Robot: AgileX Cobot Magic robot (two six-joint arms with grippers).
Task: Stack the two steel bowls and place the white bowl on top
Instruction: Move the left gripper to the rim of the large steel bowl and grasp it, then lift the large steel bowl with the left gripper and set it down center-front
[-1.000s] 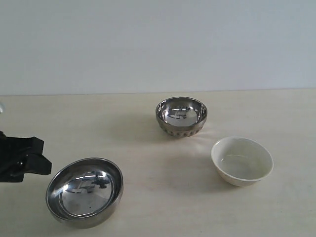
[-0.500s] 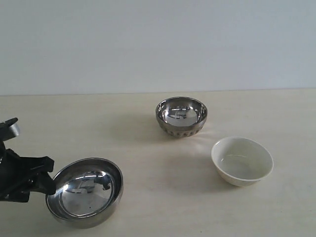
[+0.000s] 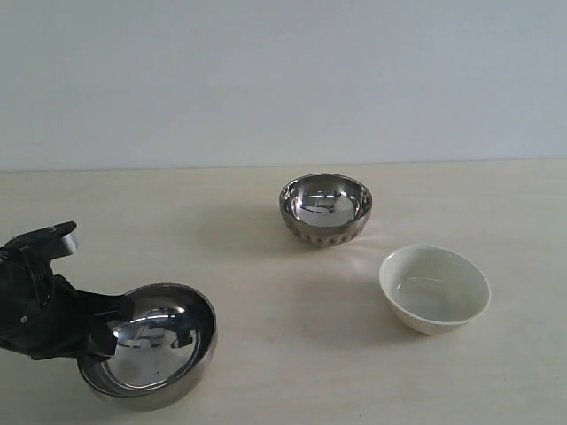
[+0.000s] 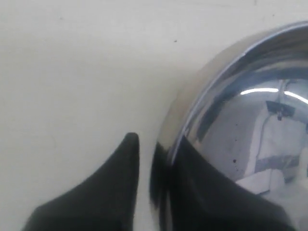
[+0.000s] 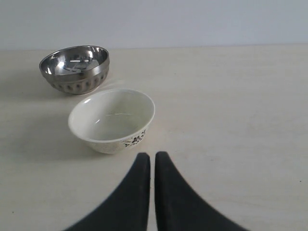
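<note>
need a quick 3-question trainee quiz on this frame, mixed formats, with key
1. True or false: the white bowl is empty and stands apart from the ribbed steel bowl.
2. The left gripper has one finger on each side of the rim of: A) white bowl B) wide steel bowl C) ribbed steel bowl.
3. Fill in: the right gripper is ___, with nothing between its fingers.
Key: 1 true; 2 B; 3 shut.

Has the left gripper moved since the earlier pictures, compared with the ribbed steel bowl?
Yes. The left gripper has moved mainly downward; the ribbed steel bowl stayed in place. Its fingers now straddle the rim of the wide steel bowl.
</note>
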